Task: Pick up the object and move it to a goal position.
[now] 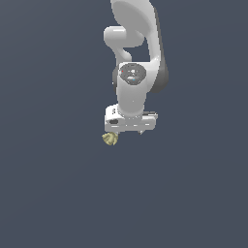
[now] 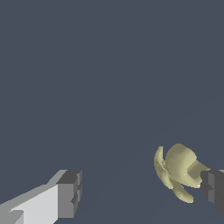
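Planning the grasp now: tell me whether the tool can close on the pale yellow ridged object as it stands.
Probably not cleanly. The tool is open, but the pale yellow ridged object sits right by one finger rather than centred between them. Nothing else blocks it; shifting sideways should centre it.

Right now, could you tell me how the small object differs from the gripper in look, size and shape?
The object is pale yellow-tan, while the gripper is white with dark grey fingertips. The object is lumpy, curved and ridged; the gripper is blocky and flat-faced. In the exterior view the object is much smaller than the gripper above it. The wrist view shows the jaws spread wide, with the object next to one fingertip rather than centred between them.
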Controlling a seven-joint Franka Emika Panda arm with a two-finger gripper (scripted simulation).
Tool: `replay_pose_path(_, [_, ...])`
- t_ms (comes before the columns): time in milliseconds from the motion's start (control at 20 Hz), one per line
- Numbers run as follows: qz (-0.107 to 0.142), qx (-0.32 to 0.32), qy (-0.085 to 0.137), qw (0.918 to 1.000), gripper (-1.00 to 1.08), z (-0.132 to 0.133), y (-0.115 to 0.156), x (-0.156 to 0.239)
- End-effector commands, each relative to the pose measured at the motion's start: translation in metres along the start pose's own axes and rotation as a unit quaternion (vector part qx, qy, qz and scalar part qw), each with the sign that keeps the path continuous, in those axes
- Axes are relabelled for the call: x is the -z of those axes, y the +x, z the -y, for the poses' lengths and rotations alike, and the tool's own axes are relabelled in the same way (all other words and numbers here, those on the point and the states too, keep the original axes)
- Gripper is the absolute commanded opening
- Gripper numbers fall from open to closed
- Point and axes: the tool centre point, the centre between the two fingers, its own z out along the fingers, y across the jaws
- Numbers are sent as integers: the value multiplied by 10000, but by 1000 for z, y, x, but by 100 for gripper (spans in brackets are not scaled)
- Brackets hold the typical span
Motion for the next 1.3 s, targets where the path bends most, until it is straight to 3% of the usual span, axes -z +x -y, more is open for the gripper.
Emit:
replay_pose_path(0, [0, 0, 0, 10000, 100, 0, 0, 0])
replay_pose_path(400, [-223, 40, -34, 9997, 100, -17, 9, 17])
replay_pose_path(700, [-232, 16, -34, 9997, 100, -18, 9, 18])
replay_pose_path(1250, [-227, -830, 13, 9963, 100, -34, -2, -3])
